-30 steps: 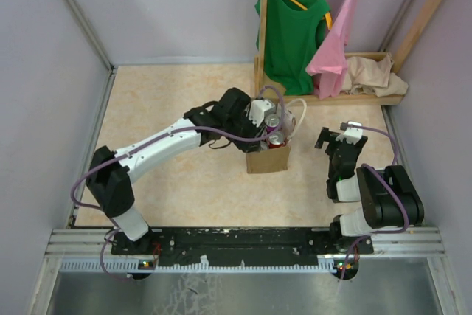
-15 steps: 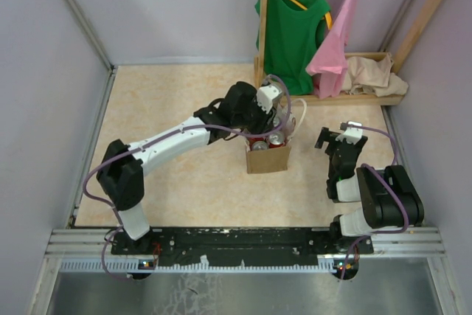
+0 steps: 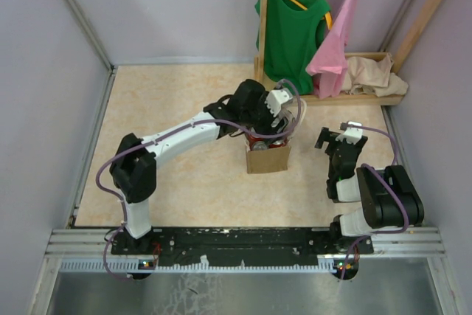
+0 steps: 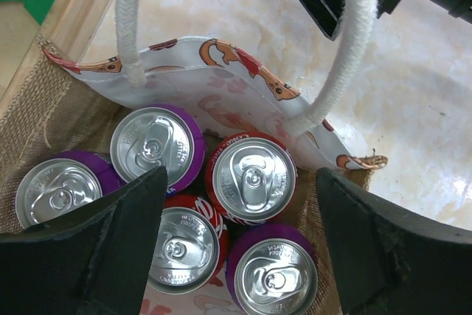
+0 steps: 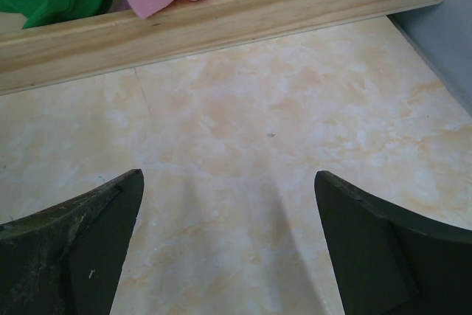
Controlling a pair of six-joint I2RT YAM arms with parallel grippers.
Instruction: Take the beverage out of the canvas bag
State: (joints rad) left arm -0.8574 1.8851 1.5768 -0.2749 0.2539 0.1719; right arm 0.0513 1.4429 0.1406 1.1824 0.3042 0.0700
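The left gripper (image 4: 240,182) swings in over the tan-brown canvas bag (image 3: 268,160), jaws wide above a red aluminium drink can (image 4: 253,180), grasp looking imminent.

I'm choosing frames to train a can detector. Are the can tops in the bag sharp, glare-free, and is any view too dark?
Left wrist view: silver can tops in the tan-brown canvas bag are sharp, soft sheen, no blown-out glare; left gripper near-black. Right wrist view: marbled tabletop evenly lit, right gripper near-black. Top external view: evenly lit, but the left arm hides most cans.
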